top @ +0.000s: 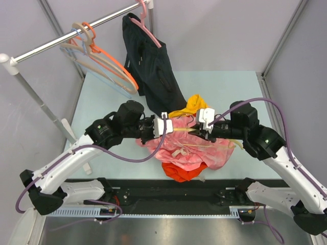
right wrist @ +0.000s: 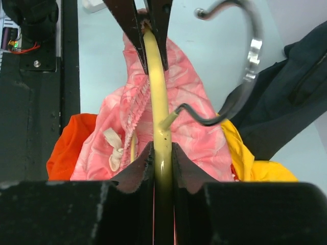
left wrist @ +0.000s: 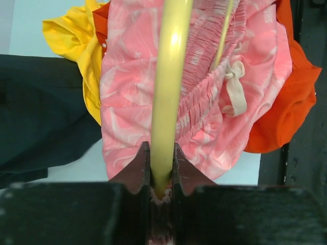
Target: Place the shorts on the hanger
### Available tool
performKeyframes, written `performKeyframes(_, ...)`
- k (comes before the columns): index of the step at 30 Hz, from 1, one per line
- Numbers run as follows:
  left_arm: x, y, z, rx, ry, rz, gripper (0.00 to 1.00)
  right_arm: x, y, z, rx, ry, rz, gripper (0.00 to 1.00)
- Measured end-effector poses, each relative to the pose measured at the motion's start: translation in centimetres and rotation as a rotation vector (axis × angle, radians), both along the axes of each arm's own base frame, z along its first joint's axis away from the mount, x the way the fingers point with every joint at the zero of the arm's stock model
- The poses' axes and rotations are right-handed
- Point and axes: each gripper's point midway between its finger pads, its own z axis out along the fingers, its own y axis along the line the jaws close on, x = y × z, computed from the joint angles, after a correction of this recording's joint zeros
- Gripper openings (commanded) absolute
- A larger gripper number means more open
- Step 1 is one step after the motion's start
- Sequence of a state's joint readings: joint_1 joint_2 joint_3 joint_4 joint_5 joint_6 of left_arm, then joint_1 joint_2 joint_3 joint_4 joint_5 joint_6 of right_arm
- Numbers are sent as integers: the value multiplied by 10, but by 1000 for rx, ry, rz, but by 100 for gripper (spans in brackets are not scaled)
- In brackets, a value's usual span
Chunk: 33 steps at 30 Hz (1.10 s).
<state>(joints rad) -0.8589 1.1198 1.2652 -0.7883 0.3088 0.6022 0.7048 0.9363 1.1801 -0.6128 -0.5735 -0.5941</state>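
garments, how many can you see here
4: the shorts mid-table, an orange-red garment under them, a yellow garment behind them, a black garment hanging from the rail. Others may be hidden beneath.

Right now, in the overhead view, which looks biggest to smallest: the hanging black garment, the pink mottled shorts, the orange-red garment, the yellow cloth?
1. hanging black garment
2. pink mottled shorts
3. orange-red garment and yellow cloth: alike, both mostly hidden, so unranked.
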Motion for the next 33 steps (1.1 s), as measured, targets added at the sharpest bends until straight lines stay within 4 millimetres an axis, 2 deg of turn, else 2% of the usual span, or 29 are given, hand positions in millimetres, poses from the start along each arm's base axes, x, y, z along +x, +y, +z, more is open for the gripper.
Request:
performKeyframes(1,2,-1,2,-10,-3,9,0,0,-1,2,9,6,-14,61)
performKeyframes(2,3,-2,3,-19,6,16,0,1,-2,4,19,16,-30,71)
performKeyframes(4,5,0,3,-35,36,46,0,-1,-7,13,49,20,-67,78)
performKeyframes(8,20,9,5,-71,82,145,0,-14,-35,39,128,-19,-159,75)
performKeyframes(13,39,9,10,-106,125,237,0,-33,-72,44,144,-48,-240,65)
performKeyframes(16,45,5,9,-115,150,260,0,-38,-80,30,94,-34,-253,60)
performKeyframes(18,46,5,6,-113,168,270,0,-35,-81,15,53,-11,-260,61)
performKeyframes(21,47,3,4,-115,186,282,0,-24,-78,-27,-53,51,-270,68)
performKeyframes(22,48,3,5,-117,190,285,0,-20,-77,-49,-105,84,-272,70)
performKeyframes(24,49,3,7,-123,193,292,0,-16,-77,-71,-157,112,-274,73)
performKeyframes(26,49,3,9,-128,193,293,0,-12,-76,-93,-205,138,-277,72)
performKeyframes(29,49,3,10,-133,197,293,0,-5,-77,-113,-251,139,-291,65)
performKeyframes(33,49,3,10,-134,201,292,0,6,-79,-113,-253,92,-319,41)
